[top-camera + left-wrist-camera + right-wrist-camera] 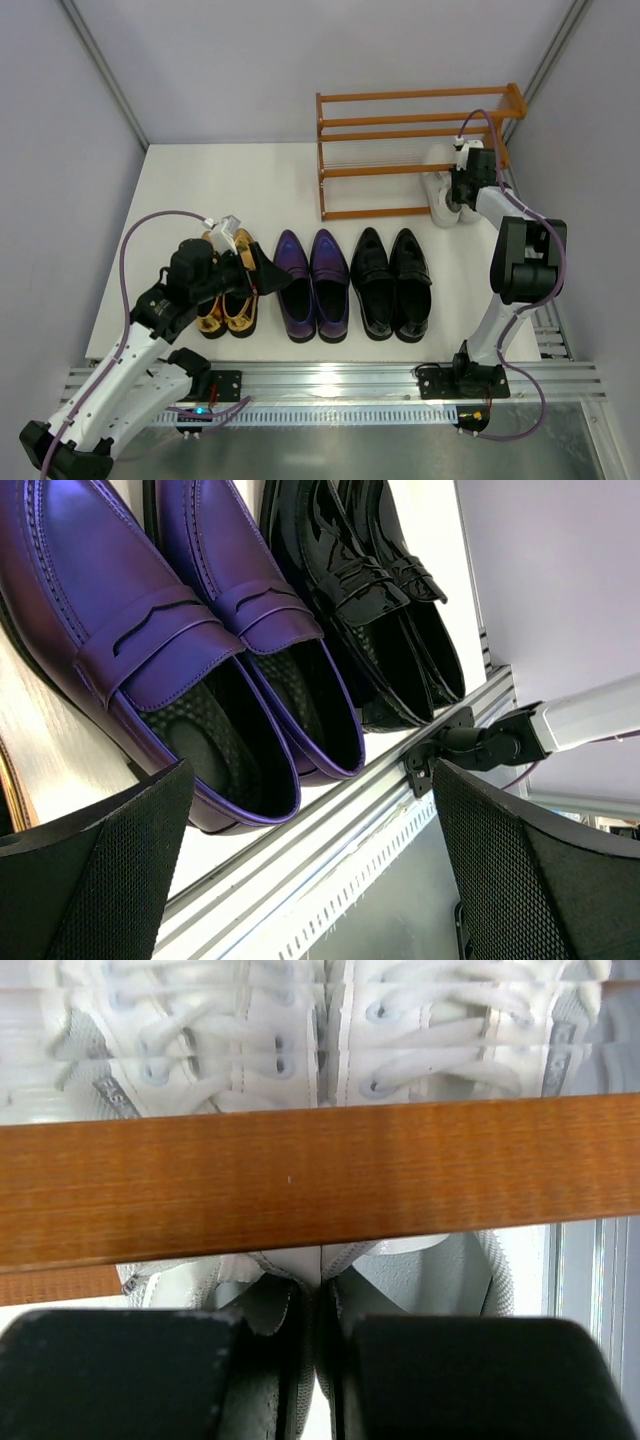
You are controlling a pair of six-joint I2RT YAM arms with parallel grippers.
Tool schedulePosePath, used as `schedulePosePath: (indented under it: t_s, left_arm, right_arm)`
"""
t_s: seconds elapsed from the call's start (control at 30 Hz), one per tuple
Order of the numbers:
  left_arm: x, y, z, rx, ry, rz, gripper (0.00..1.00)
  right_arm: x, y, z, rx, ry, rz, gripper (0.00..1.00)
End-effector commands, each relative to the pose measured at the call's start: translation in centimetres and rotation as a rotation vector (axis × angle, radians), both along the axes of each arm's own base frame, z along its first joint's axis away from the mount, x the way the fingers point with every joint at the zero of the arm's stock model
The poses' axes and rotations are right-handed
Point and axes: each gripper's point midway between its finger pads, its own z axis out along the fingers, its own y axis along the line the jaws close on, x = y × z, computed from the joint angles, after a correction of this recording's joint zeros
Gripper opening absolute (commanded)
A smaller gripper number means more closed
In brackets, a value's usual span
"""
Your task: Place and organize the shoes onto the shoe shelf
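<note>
White sneakers (pixel 440 197), one pair: at the right end of the shelf (pixel 400 130), toes past the front lower bar (pixel 320 1180), heels toward the arm. Whether the pair sits on the slats or on the table (pixel 200 190) cannot be told. Right gripper (pixel 320 1370): clamped on the two inner heel edges, pressed together so both shoes likely travel as one. The bar crosses close above the laces and could catch them. Gold loafers (pixel 225 300), purple loafers (pixel 312 285), black loafers (pixel 390 285): in a row on the table, not yet shelved. Left gripper (pixel 310 780): fingers wide apart, holding nothing, between the gold and purple pairs.
</note>
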Motion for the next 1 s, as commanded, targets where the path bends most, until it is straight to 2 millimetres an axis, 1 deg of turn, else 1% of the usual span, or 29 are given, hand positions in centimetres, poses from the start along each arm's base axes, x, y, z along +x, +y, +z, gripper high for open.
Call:
schedulePosePath:
  t_s: [0.0, 0.07, 0.1, 0.17, 0.23, 0.27, 0.3, 0.33, 0.37, 0.4, 0.43, 0.53, 0.57, 0.6, 0.63, 0.67, 0.7, 0.77, 0.8, 0.83, 0.87, 0.9, 0.93, 0.97]
  left_arm:
    - [0.1, 0.2, 0.6, -0.004, -0.023, 0.012, 1.0]
    - [0.1, 0.2, 0.5, -0.002, -0.021, 0.017, 1.0]
    - [0.1, 0.2, 0.5, -0.002, -0.019, 0.017, 1.0]
    - [0.1, 0.3, 0.5, 0.0, -0.018, 0.019, 1.0]
    - [0.1, 0.2, 0.5, -0.003, -0.017, 0.019, 0.99]
    - [0.1, 0.2, 0.6, -0.003, -0.017, 0.02, 1.0]
    - [0.2, 0.2, 0.7, -0.004, -0.02, 0.022, 1.0]
    - [0.2, 0.2, 0.6, -0.004, -0.019, 0.02, 1.0]
    - [0.2, 0.2, 0.6, -0.003, -0.017, 0.019, 1.0]
    - [0.2, 0.2, 0.6, -0.004, -0.018, 0.02, 1.0]
    - [0.2, 0.2, 0.6, -0.004, -0.016, 0.021, 1.0]
    - [0.2, 0.1, 0.7, -0.008, -0.017, 0.019, 1.0]
    - [0.2, 0.1, 0.7, -0.009, -0.016, 0.018, 1.0]
    - [0.2, 0.1, 0.8, -0.012, -0.017, 0.017, 1.0]
    - [0.3, 0.0, 0.9, -0.016, -0.022, 0.014, 1.0]
    - [0.3, -0.1, 1.0, -0.019, -0.022, 0.016, 1.0]
    - [0.3, -0.1, 1.0, -0.023, -0.023, 0.015, 1.0]
    - [0.4, -0.3, 1.3, -0.029, -0.027, 0.005, 1.0]
    - [0.4, -0.4, 1.4, -0.031, -0.027, 0.002, 1.0]
    - [0.5, -0.5, 1.3, -0.031, -0.022, -0.002, 1.0]
    - [0.6, -0.7, 1.6, -0.038, -0.029, -0.009, 1.0]
    - [0.6, -0.8, 1.8, -0.041, -0.033, -0.013, 1.0]
    - [0.8, -0.9, 1.8, -0.04, -0.029, -0.017, 1.0]
    - [0.9, -1.1, 2.1, -0.046, -0.038, -0.023, 1.0]
  right_arm:
    - [5.4, 0.0, 8.5, -0.009, -0.301, 0.008, 0.04]
    - [5.5, 0.1, 8.6, -0.004, -0.309, 0.008, 0.05]
    - [5.6, 0.1, 8.4, 0.003, -0.307, 0.004, 0.11]
    - [5.7, 0.1, 8.5, 0.008, -0.311, -0.003, 0.28]
    - [5.5, 0.1, 8.5, 0.018, -0.311, -0.009, 0.49]
    - [5.4, 0.0, 8.5, 0.018, -0.311, -0.022, 0.61]
    - [5.1, 0.0, 8.1, 0.022, -0.306, -0.028, 0.76]
    - [4.9, 0.0, 8.0, 0.023, -0.308, -0.032, 0.81]
    - [4.8, -0.1, 8.7, 0.019, -0.327, -0.039, 0.97]
    - [4.4, -0.1, 8.1, 0.024, -0.316, -0.048, 0.98]
    - [4.1, -0.2, 8.7, 0.023, -0.331, -0.051, 0.98]
    - [2.8, -0.1, 8.2, 0.04, -0.324, -0.072, 0.98]
    - [2.3, 0.0, 9.5, 0.045, -0.356, -0.075, 0.98]
    - [1.4, 0.2, 8.8, 0.055, -0.342, -0.076, 0.98]
    - [0.8, 0.4, 8.9, 0.075, -0.343, -0.089, 0.98]
    - [0.1, 0.5, 9.3, 0.084, -0.346, -0.094, 0.98]
    - [-1.0, 0.8, 10.2, 0.094, -0.357, -0.091, 0.98]
    - [-2.8, 1.7, 10.5, 0.114, -0.326, -0.084, 0.98]
    - [-3.7, 2.2, 12.0, 0.119, -0.351, -0.07, 0.98]
    - [-5.3, 3.0, 10.9, 0.131, -0.279, -0.052, 0.98]
    - [-6.1, 3.6, 10.9, 0.166, -0.263, -0.053, 0.98]
    - [-6.9, 4.7, 11.0, 0.189, -0.248, -0.011, 0.98]
    - [-8.3, 5.6, 11.6, 0.205, -0.231, 0.026, 0.98]
    - [-9.2, 6.6, 11.9, 0.217, -0.225, 0.053, 0.98]
